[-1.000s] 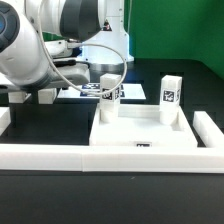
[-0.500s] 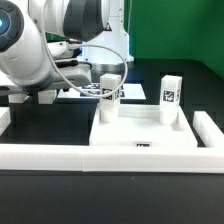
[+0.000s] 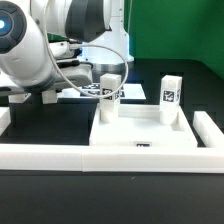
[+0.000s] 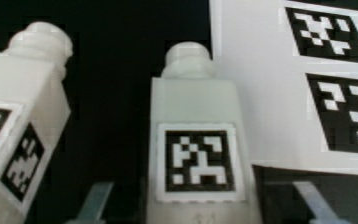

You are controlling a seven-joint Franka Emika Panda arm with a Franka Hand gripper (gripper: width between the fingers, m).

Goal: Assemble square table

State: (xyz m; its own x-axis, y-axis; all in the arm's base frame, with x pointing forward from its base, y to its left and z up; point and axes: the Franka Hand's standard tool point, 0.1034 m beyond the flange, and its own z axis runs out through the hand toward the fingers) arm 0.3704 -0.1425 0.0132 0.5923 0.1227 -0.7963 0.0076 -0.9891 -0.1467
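The white square tabletop [image 3: 140, 135] lies rim up in the middle, with two tagged white legs [image 3: 108, 95] [image 3: 170, 92] standing on it. At the exterior view's left my gripper [image 3: 35, 96] is down near the table, largely hidden by the arm. In the wrist view a third white leg [image 4: 202, 120] lies lengthwise between my fingers [image 4: 98, 198], its tag facing the camera. My gripper [image 4: 204, 200] straddles its near end, with the fingers closed on its sides. Another leg [image 4: 25, 110] lies beside it.
The marker board [image 4: 309, 90] lies right next to the straddled leg and shows behind the tabletop [image 3: 90, 92]. A low white border wall [image 3: 40, 155] runs along the front, with another piece [image 3: 205, 128] at the exterior view's right.
The arm has shifted only slightly at the exterior view's left. The tabletop and its two standing legs have not moved.
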